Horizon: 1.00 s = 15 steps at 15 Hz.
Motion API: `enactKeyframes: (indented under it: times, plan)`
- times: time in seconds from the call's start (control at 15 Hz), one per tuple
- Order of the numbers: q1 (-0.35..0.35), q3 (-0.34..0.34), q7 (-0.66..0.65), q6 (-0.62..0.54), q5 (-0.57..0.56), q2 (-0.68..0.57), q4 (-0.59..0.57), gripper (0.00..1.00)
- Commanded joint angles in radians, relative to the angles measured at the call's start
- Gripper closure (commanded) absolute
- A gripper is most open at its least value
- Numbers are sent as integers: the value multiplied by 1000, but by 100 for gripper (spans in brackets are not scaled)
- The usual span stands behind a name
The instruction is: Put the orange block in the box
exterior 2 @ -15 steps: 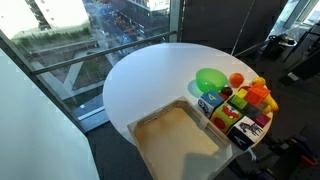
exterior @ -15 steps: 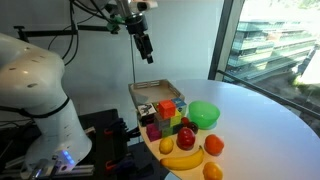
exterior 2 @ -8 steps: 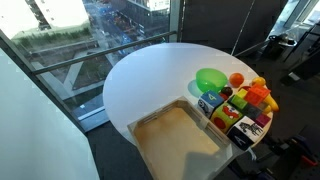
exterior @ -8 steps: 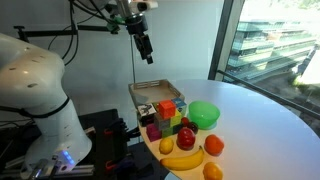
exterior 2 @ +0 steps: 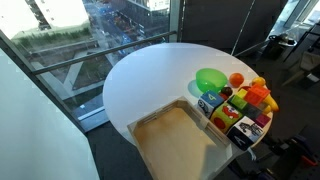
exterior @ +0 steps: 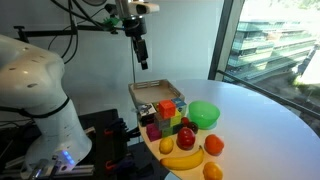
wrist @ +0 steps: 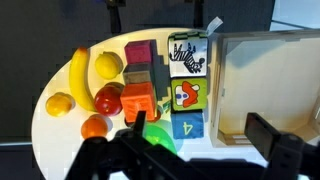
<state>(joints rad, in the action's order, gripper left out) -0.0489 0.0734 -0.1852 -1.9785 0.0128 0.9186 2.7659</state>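
The orange block (wrist: 137,98) sits in the wrist view among a tight cluster of blocks, beside a red apple (wrist: 108,97) and below a grey and a magenta cube (wrist: 140,53). The light brown box (wrist: 268,85) lies right of the cluster with nothing in it; it shows in both exterior views (exterior: 153,92) (exterior 2: 178,138). My gripper (exterior: 143,55) hangs high above the box and blocks, open and empty. In the wrist view its jaws (wrist: 200,150) frame the blue "4" block (wrist: 187,123). In the exterior views I can see the orange block on top of the cluster.
A green bowl (exterior: 204,114) (exterior 2: 211,80) stands next to the blocks. A banana (exterior: 182,158), a lemon (exterior: 166,146), a tomato (exterior: 214,146) and an orange fruit (exterior: 212,171) lie near the round white table's (exterior 2: 150,80) edge. A window runs behind.
The gripper has shifted slightly sideways, still high above the table. Nothing on the table has moved.
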Motion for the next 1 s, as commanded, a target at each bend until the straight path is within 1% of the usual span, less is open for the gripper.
enactKeyframes:
  times: [0.0, 0.2, 0.47, 0.73, 0.93]
  plan:
    - [5, -68, 94, 52, 25, 11, 6, 0]
    - [23, -102, 153, 47, 1, 5, 13, 0]
    - [43, -147, 226, -5, -1, -24, 13, 0]
    - [54, -179, 273, -93, 4, -93, 13, 0]
    - [66, -181, 269, -154, 4, -170, 13, 0]
